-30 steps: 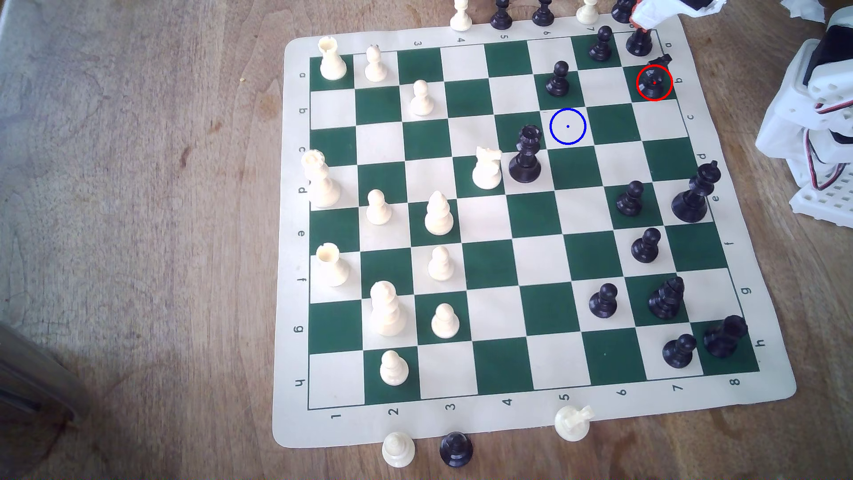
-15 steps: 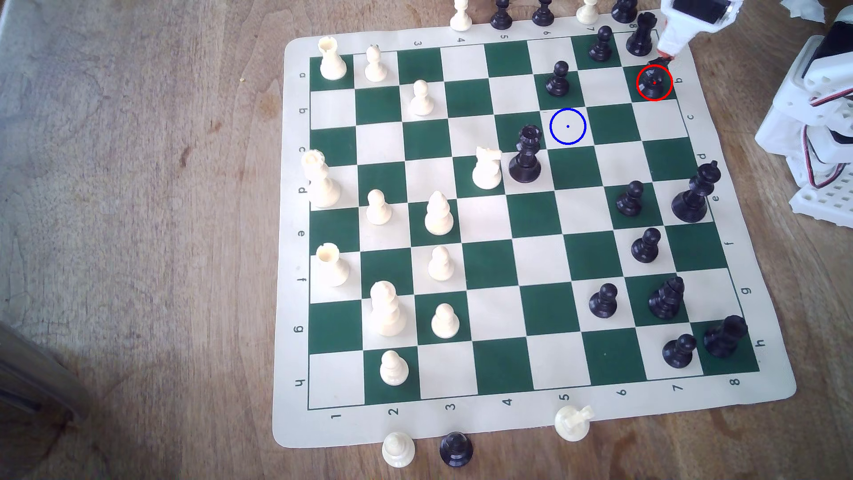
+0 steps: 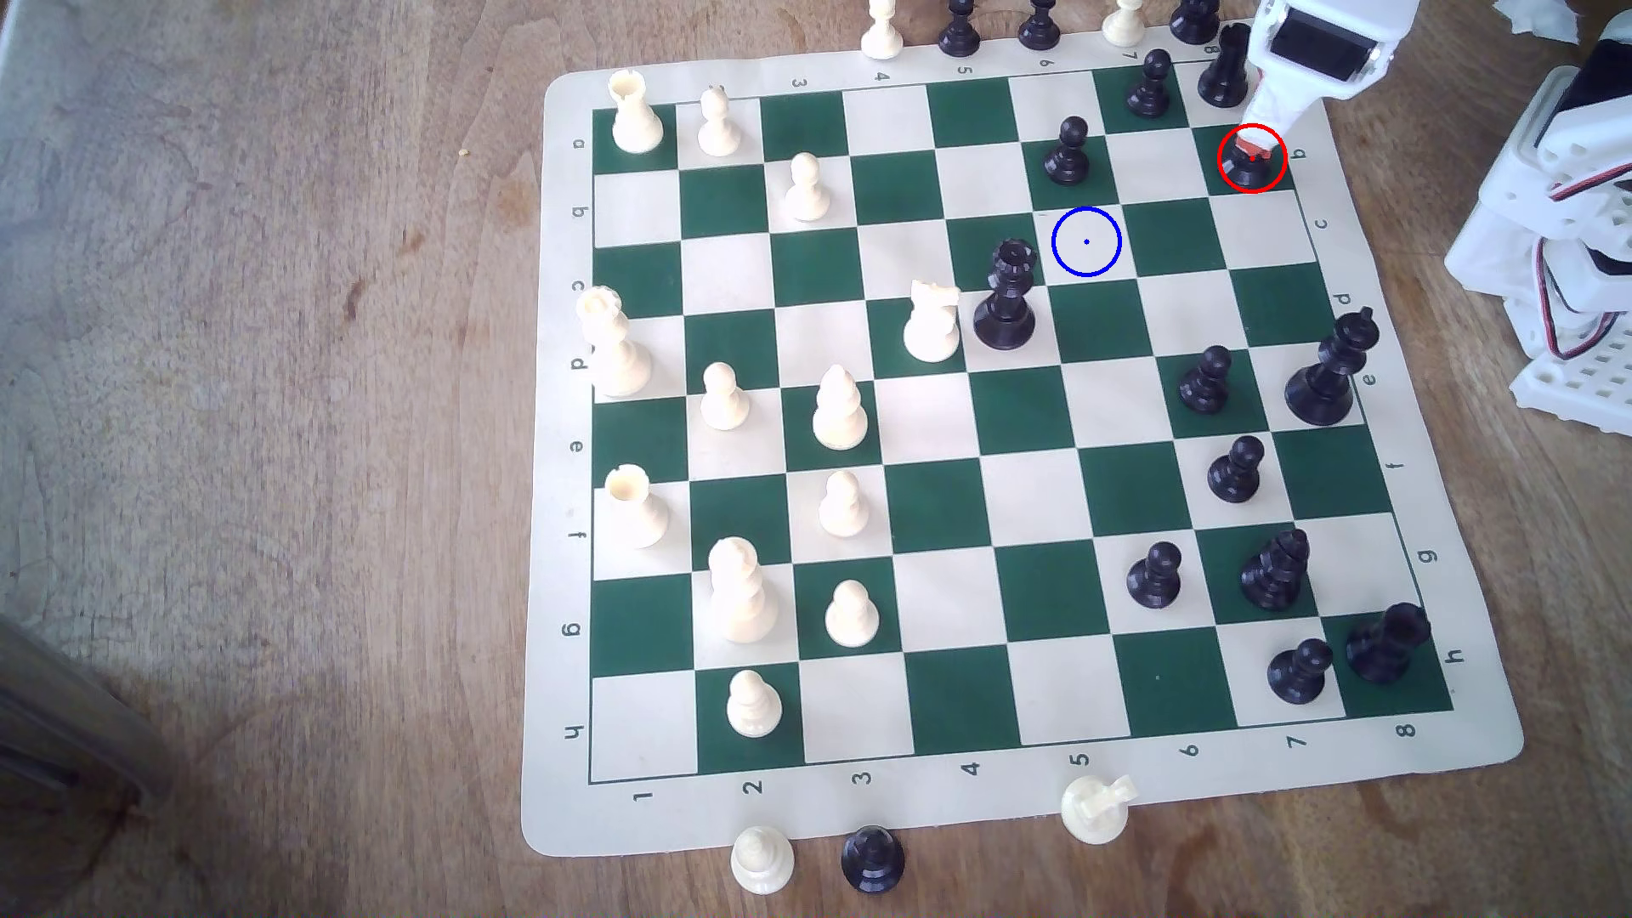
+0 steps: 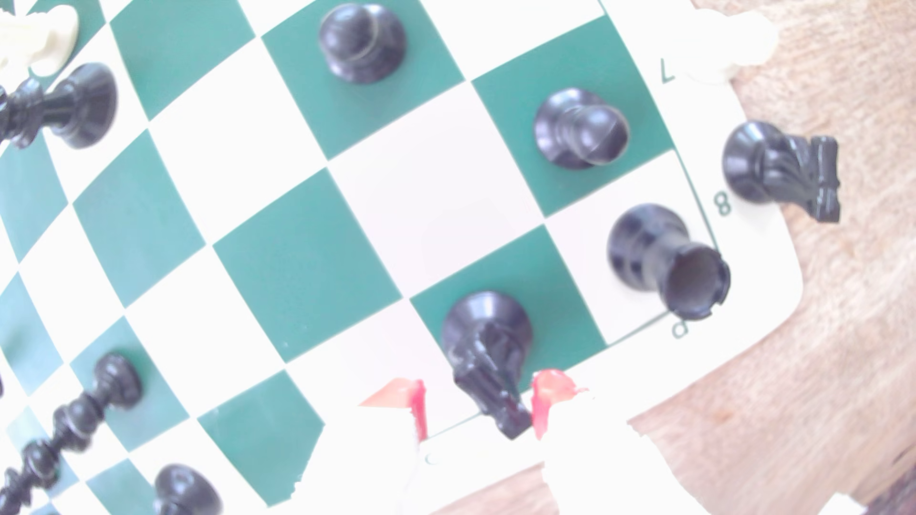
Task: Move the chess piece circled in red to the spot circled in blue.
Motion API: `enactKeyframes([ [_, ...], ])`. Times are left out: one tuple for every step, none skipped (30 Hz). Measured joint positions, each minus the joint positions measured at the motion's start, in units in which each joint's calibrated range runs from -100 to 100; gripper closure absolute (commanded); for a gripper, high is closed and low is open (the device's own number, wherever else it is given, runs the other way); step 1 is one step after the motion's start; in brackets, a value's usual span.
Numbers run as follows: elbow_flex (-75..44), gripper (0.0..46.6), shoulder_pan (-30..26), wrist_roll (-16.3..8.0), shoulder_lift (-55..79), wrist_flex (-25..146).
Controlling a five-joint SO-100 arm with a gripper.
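Exterior view, gripper [image 3: 1252, 148]: the white arm reaches in from the top right corner of the exterior view and its red-tipped end sits inside the red ring, right over the black knight [image 3: 1247, 168].
Exterior view, black knight: stands on the green square at the board's far right corner area in the exterior view, one square down from the black rook [image 3: 1226, 71]; only its dark base shows under the red tips.
Exterior view, blue ring [image 3: 1086, 241]: marks a bare cream square, well apart from the knight, to the exterior view's left and lower; a black queen [image 3: 1007, 300] stands just beside it and a black pawn [image 3: 1069, 152] on the green square above it.
Exterior view, board [image 3: 1448, 777]: a cream and green mat on the wooden tabletop [image 3: 265, 441], with cream pieces toward the exterior view's left and black ones toward its right.

Wrist view, fingers [image 4: 547, 401]: two red-tipped fingers are spread apart, one on each side of the knight's head; one tip looks to be touching the head, the other stands clear with a gap.
Wrist view, black knight [image 4: 488, 346]: upright on its green square, base resting on the board, not clamped.
Wrist view, neighbours: the black rook [image 4: 659, 257] occupies the next cream corner square; another black knight [image 4: 778, 168] stands off the board's edge.
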Motion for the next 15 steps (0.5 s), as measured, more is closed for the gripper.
enactKeyframes([
  [0.54,34.5,0.37,0.24,0.25,-0.96],
  [0.99,34.5,1.11,0.39,0.5,-2.39],
  [1.08,34.6,1.4,0.59,0.59,-2.87],
  [1.08,34.7,1.62,0.73,0.67,-3.35],
  [1.08,34.9,1.84,0.83,0.67,-3.67],
  [1.08,35.3,2.06,0.98,0.67,-3.82],
  [1.27,35.5,2.36,1.03,1.09,-3.98],
  [1.63,35.6,2.36,1.12,1.34,-3.98],
  [2.08,35.6,2.36,1.22,1.42,-3.98],
  [2.62,35.7,2.36,1.27,1.42,-3.98],
  [2.98,35.8,2.36,1.32,1.42,-3.98],
  [2.98,36.2,2.36,1.32,1.42,-3.98],
  [2.98,36.5,2.36,1.32,1.42,-3.98],
  [2.98,36.8,2.36,1.32,1.42,-3.98],
  [2.98,36.6,2.36,1.32,1.42,-3.98],
])
